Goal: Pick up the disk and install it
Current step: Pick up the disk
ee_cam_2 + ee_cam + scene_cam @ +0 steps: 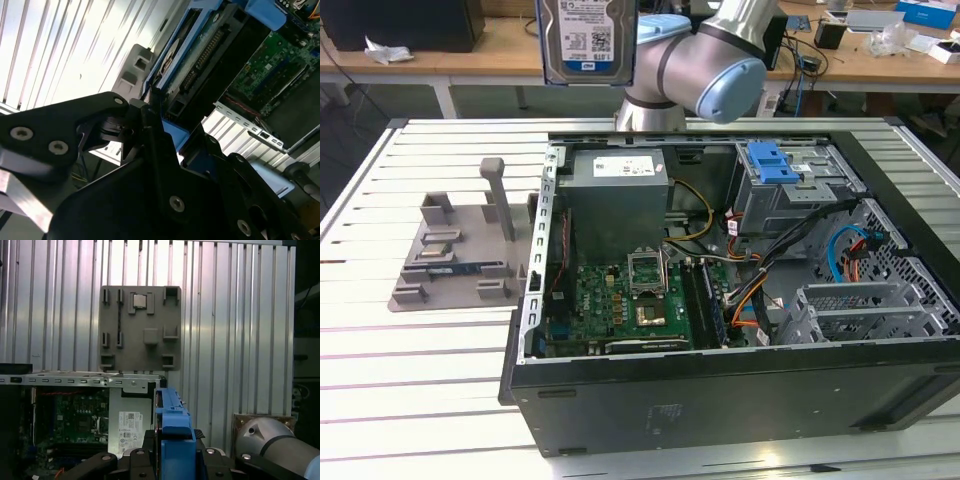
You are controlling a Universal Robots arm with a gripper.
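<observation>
Fingers [149, 439] clamp the disk [588, 40] by its blue rails, upright, raised above the computer case [720, 400].

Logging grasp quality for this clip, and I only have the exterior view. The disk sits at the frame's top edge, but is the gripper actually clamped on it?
Observer: Yes. In the first wrist view the gripper is closed on the disk, with black fingers on either side of its blue rail.
Operator: Is anything plugged into it?
Observer: No. In the second wrist view its connector row is bare.
Operator: What is it lined up with?
Observer: The first wrist view looks past the rail onto the case wall and the power-supply box.
</observation>
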